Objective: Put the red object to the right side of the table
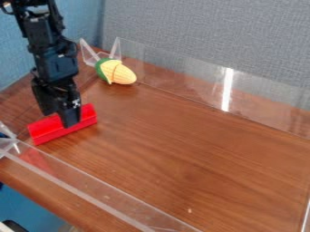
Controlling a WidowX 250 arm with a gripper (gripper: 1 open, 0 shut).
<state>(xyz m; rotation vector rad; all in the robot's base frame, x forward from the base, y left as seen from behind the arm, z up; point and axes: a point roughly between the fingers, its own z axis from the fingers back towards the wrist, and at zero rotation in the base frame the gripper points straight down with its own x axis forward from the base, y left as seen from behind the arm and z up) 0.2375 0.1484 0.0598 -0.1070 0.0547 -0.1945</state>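
- I am a single black robot arm, reaching straight down at the left end of a glossy reddish-brown table (194, 154) edged with low clear acrylic walls.
- My gripper (65, 114) points down, its jaws spread wide and holding nothing, low over the red object.
- The red object (62, 126) is a plain bright red bar lying flat on the wood at the left end of the table, near the front wall, its long side running slightly uphill from left to right in the view.
- My fingertips appear to straddle the middle of the bar, one in front and one behind, but I cannot tell whether they touch it.
- A yellow-and-green corn toy (116, 72) lies well apart from the bar, farther back near the rear wall and the grey backdrop. It is no part of my job.
- The right side of the table is bare wood with reflections from the clear walls.
- Progress, as I judge it: only the approach is made. The bar is not gripped, not lifted, and lies at the wrong end of the table.
- What is left: close on the bar, raise it, carry it across the whole width of the tabletop, set it down on the right side, and let go.
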